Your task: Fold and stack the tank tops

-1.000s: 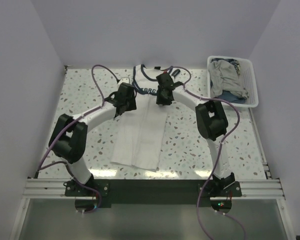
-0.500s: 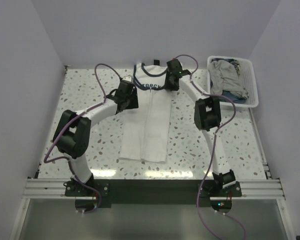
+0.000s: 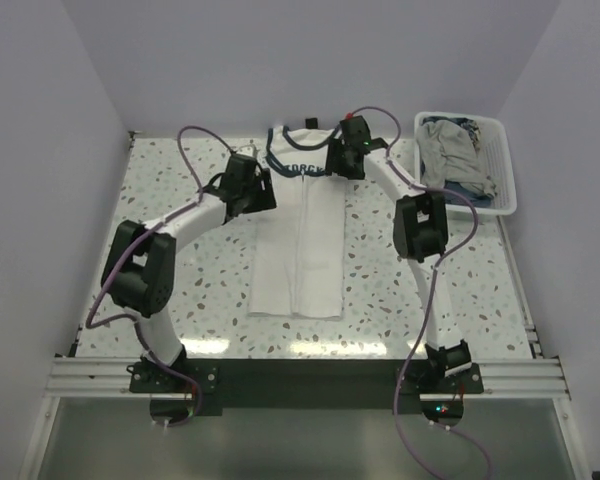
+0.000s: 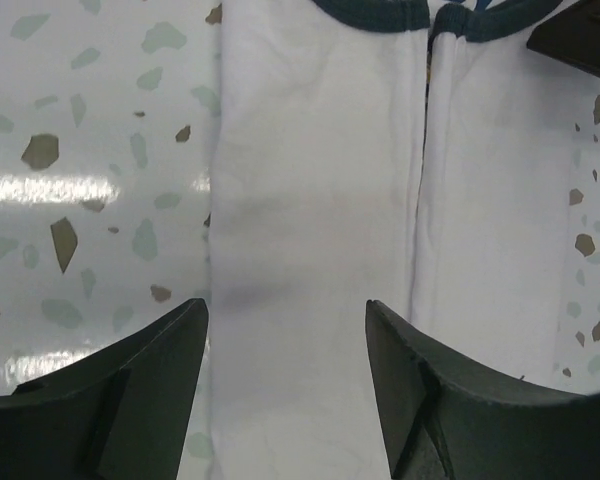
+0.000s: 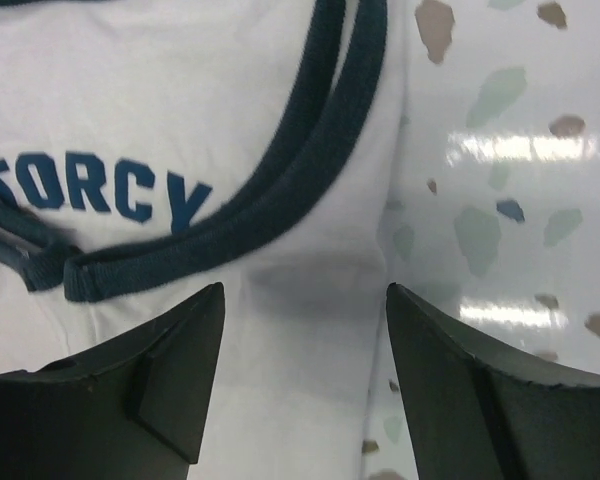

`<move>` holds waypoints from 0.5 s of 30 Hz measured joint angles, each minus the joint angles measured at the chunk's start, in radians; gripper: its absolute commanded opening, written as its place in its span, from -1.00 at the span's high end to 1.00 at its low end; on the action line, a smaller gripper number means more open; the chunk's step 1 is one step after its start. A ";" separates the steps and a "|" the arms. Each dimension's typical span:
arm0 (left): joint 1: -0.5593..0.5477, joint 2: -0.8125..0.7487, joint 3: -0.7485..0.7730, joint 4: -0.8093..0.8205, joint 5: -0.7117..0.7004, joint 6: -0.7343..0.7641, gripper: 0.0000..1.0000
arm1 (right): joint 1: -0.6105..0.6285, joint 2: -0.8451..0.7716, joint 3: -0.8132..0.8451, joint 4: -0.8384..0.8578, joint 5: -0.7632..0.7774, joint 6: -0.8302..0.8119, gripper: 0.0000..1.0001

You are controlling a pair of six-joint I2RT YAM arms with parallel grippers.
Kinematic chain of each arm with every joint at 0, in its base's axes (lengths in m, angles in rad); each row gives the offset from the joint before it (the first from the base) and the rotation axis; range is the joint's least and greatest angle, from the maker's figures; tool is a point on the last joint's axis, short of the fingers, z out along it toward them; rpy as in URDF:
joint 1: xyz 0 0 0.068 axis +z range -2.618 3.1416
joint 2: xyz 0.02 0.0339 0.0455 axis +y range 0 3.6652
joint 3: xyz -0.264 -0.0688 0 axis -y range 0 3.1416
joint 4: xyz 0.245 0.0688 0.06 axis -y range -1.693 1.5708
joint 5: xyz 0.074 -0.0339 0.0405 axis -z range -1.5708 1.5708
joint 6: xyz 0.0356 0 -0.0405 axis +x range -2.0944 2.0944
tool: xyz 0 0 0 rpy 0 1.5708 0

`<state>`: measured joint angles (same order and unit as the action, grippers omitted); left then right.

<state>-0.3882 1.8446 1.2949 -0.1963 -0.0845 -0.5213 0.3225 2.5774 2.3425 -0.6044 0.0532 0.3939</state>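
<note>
The white tank top [image 3: 298,250] lies flat on the speckled table as a long strip with both sides folded in. Its navy-trimmed neck and blue lettering [image 5: 100,190] point to the far side. My left gripper [image 3: 258,198] hovers open over the strip's left edge near the top; in the left wrist view white cloth [image 4: 315,220] lies under the spread left gripper [image 4: 286,305], with nothing held. My right gripper [image 3: 340,170] stands open over the right shoulder, beside the navy trim [image 5: 310,170]; the right gripper [image 5: 305,290] is empty too. A grey tank top [image 3: 448,152] lies crumpled in the basket.
A white slatted basket [image 3: 506,190] sits at the far right corner with more cloth in it. Purple cables loop over both arms. Walls close in the table on the left, far and right sides.
Both grippers have opened and let go of the white tank top. Before that they carried its top end toward the far side, which straightened the strip.
</note>
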 measured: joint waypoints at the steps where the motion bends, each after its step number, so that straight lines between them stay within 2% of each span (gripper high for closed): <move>1: 0.000 -0.037 -0.035 -0.004 -0.001 -0.010 -0.39 | 0.000 -0.037 -0.047 -0.006 0.002 -0.002 -0.40; 2: 0.000 -0.079 -0.074 -0.013 -0.002 -0.018 -0.40 | -0.001 -0.069 -0.082 -0.010 0.004 -0.002 -0.39; 5: 0.000 -0.261 -0.231 -0.013 -0.016 -0.045 -0.38 | 0.000 -0.286 -0.329 0.009 0.006 0.010 -0.39; 10: 0.000 -0.629 -0.521 -0.037 -0.035 -0.117 -0.23 | 0.043 -0.809 -0.883 0.135 0.014 0.067 -0.21; 13: -0.002 -0.775 -0.683 -0.061 -0.031 -0.166 -0.16 | 0.136 -1.074 -1.185 0.211 0.009 0.129 -0.16; 15: -0.005 -0.837 -0.775 -0.078 -0.019 -0.192 -0.16 | 0.215 -1.172 -1.357 0.231 0.006 0.173 -0.15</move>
<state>-0.3935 1.0080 0.5198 -0.2741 -0.1032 -0.7132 0.5373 1.4059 0.9859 -0.3733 0.0593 0.5667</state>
